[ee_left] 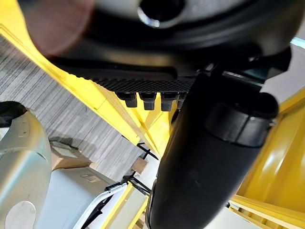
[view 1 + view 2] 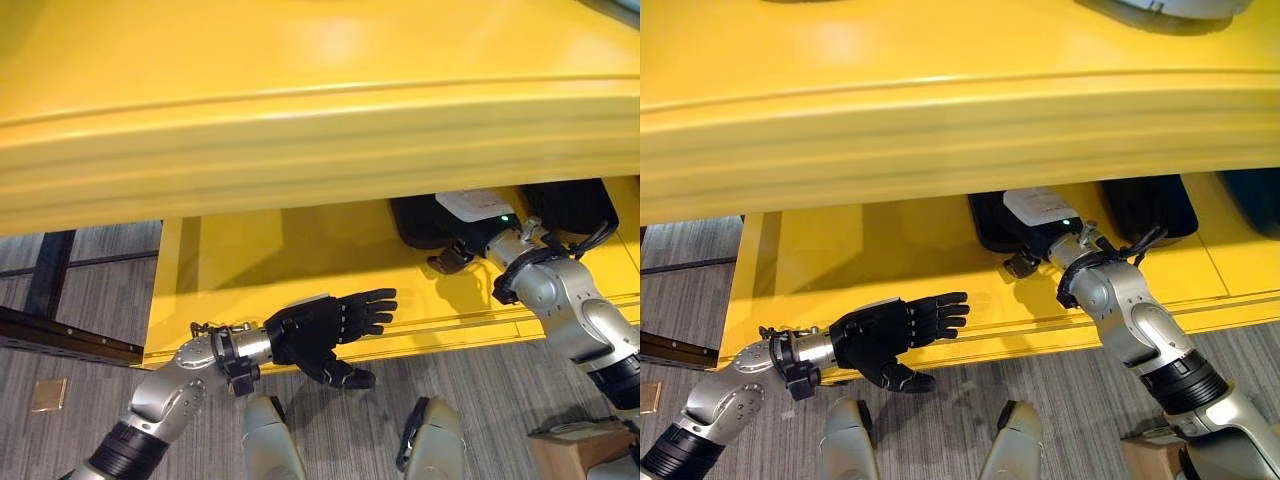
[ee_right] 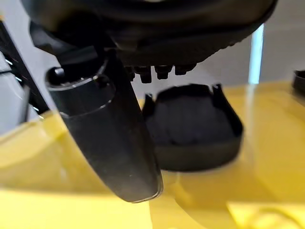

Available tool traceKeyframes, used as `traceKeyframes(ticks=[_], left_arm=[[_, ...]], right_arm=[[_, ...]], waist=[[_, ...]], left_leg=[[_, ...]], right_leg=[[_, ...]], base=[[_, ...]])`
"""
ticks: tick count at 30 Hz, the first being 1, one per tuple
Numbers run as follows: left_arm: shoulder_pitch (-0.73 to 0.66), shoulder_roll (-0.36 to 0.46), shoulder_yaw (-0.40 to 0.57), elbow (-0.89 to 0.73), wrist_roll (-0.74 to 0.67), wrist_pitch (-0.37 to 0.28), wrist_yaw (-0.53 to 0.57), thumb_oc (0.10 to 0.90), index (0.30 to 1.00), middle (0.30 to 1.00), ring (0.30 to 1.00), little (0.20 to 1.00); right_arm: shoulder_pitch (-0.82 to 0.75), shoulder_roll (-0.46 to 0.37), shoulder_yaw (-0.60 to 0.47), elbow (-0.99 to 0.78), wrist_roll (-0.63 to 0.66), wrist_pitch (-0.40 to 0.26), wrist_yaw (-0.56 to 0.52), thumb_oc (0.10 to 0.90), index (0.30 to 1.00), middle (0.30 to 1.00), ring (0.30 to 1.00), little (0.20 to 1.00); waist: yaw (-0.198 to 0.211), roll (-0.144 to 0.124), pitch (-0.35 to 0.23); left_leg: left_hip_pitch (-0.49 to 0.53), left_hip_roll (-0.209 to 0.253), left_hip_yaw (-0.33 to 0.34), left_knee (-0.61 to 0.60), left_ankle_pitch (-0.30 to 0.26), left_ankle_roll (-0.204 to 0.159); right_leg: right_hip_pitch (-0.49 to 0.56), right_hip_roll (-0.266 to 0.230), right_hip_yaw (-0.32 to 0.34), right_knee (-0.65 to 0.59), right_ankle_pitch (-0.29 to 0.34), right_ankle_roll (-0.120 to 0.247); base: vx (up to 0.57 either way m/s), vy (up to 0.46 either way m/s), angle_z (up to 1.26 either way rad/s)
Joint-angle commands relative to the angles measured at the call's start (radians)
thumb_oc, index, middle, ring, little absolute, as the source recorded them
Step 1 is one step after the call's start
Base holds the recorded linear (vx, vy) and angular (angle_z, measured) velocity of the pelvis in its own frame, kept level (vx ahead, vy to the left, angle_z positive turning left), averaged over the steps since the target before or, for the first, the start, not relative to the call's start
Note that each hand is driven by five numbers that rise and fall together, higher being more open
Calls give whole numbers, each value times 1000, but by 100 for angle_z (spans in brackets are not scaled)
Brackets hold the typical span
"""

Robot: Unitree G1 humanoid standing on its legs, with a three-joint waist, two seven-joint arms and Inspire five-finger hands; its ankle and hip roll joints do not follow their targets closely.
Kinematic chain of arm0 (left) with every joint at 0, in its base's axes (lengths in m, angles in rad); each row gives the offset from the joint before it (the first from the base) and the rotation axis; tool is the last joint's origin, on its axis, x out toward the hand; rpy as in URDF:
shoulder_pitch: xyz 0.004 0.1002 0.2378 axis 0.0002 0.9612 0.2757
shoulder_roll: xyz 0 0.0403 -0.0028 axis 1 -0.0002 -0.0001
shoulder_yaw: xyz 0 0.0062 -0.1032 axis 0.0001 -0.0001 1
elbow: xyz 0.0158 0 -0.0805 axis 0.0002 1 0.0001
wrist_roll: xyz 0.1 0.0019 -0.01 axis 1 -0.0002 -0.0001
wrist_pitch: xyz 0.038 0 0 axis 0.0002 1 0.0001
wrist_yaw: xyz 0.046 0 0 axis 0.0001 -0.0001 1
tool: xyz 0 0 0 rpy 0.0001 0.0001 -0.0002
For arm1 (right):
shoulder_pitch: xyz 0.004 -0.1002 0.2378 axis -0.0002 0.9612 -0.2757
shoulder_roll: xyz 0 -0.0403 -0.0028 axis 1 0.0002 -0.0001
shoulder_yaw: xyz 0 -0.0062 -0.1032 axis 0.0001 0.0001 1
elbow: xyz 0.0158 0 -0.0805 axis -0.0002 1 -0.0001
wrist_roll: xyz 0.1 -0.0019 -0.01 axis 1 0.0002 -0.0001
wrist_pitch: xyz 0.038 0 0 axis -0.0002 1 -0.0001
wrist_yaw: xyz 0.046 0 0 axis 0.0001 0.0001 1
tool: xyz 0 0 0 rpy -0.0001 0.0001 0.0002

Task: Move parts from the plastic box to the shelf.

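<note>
Left robot hand (image 2: pixel 322 333) held over the front edge of the lower yellow shelf (image 2: pixel 260 265), palm sideways, fingers straight and spread, thumb (image 2: pixel 345 377) pointing out over the grey floor (image 2: pixel 100 300); released, grasping nothing. Right robot hand (image 2: pixel 1032 258) reached in under the upper shelf board (image 2: pixel 960 120), mostly hidden by that board's front lip (thumb alone poking out below it), but released. Just past the right robot hand's fingertips in its own wrist view, a black part (image 3: pixel 193 131): shallow, rounded, with a raised notched rim, resting flat on the yellow shelf surface, apart from the thumb (image 3: pixel 112 138) beside it. Farther to the right of that robot hand, a second black part (image 2: pixel 1150 205) on the same shelf level. Cardboard box (image 2: pixel 575 450) on the floor below the right forearm.
</note>
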Motion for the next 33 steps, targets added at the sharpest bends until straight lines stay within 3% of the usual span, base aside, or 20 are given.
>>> traceKeyframes(ticks=[1, 9, 15, 18, 23, 27, 33], left_arm=[[-10, -1, 59, -135, -83, -48, -28, 900, 1000, 1000, 1000, 1000], [-8, 10, 60, -151, -90, -34, -31, 900, 1000, 1000, 1000, 1000], [6, 0, 83, -162, -76, -15, -22, 900, 1000, 1000, 1000, 1000], [34, -25, 111, -170, -84, -44, 34, 900, 1000, 1000, 1000, 1000], [123, -111, 207, -163, -105, -58, 119, 900, 1000, 1000, 1000, 1000], [205, -182, 280, -145, -104, -33, 134, 900, 1000, 1000, 1000, 1000], [291, -213, 315, -139, -60, -51, 47, 900, 1000, 1000, 1000, 1000]], right_arm=[[-41, -21, -118, -104, -5, -2, -40, 900, 1000, 1000, 1000, 1000], [-37, -20, -124, -113, 82, -28, -115, 900, 1000, 1000, 1000, 1000], [8, 4, -171, -177, 260, -71, -148, 900, 1000, 1000, 1000, 1000], [77, 61, -233, -217, 409, -147, -259, 900, 1000, 1000, 1000, 1000], [253, 164, -389, -253, 400, -223, -300, 900, 1000, 1000, 1000, 1000], [400, 231, -506, -271, 415, -219, -309, 900, 1000, 1000, 1000, 1000], [559, 302, -560, -261, 523, -196, -305, 900, 1000, 1000, 1000, 1000]], waist=[[2, 16, -50], [2, 14, -51], [-5, 11, -58], [-16, 12, -67], [-39, 20, -86], [-60, 19, -98], [-90, 16, -109]], left_leg=[[68, 42, 15, -88, 26, 35], [80, 45, 22, -99, 35, 34], [115, 44, 46, -146, 55, 33], [152, 49, 73, -194, 81, 35], [223, 58, 119, -276, 122, 35], [300, 62, 181, -367, 168, 37], [390, 51, 263, -490, 231, 37]], right_leg=[[58, -26, 53, -96, 105, 16], [69, -30, 46, -105, 113, 19], [95, -22, 37, -146, 132, 25], [124, -13, 25, -188, 150, 26], [178, 14, 14, -266, 173, 26], [229, 33, -3, -363, 219, 30], [288, 71, -7, -490, 279, 29]], base=[[0, 0, 0], [0, 0, 0], [1, -15, -3], [16, -61, -6], [53, -16, -12], [43, 5, -11], [22, 36, -23]])
